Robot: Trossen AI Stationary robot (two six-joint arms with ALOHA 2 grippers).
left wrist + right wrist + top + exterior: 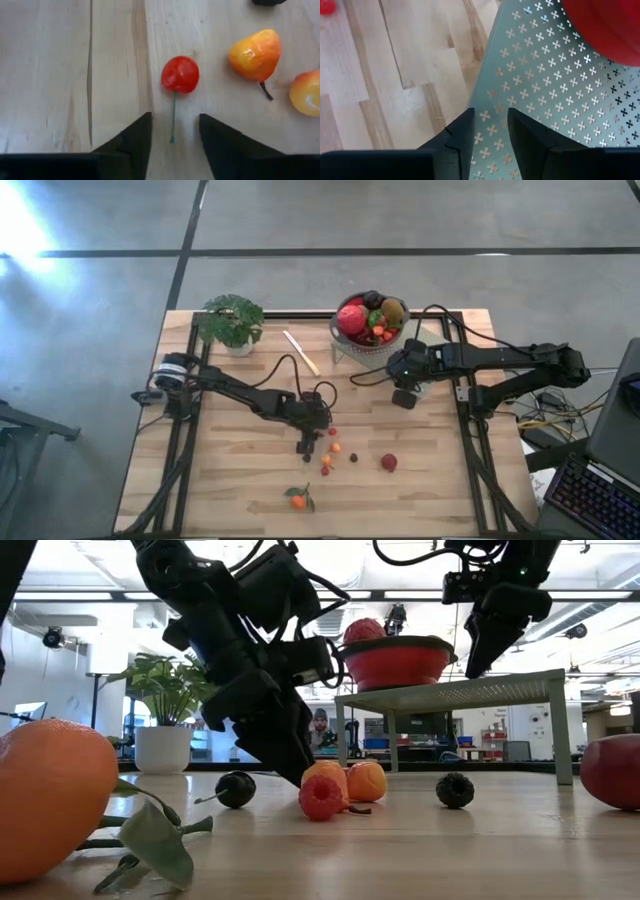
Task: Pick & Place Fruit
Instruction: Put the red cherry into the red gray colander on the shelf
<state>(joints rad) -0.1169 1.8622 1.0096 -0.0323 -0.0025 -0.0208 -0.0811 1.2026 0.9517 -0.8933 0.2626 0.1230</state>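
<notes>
A small red cherry with a thin green stem lies on the wooden table. My left gripper is open and low over the table, and its fingers stand on either side of the stem's free end without touching it. Two orange-yellow berries lie just beside the cherry. A leafy tangerine, a red raspberry and a dark berry lie nearby. My right gripper is open over the near edge of the perforated stand that carries the fruit bowl.
The bowl holds a red apple, a kiwi, a plum and strawberries. A potted plant and a pale knife are near the far edge. Black frame rails run along the table's left and right sides. A keyboard lies off the right edge.
</notes>
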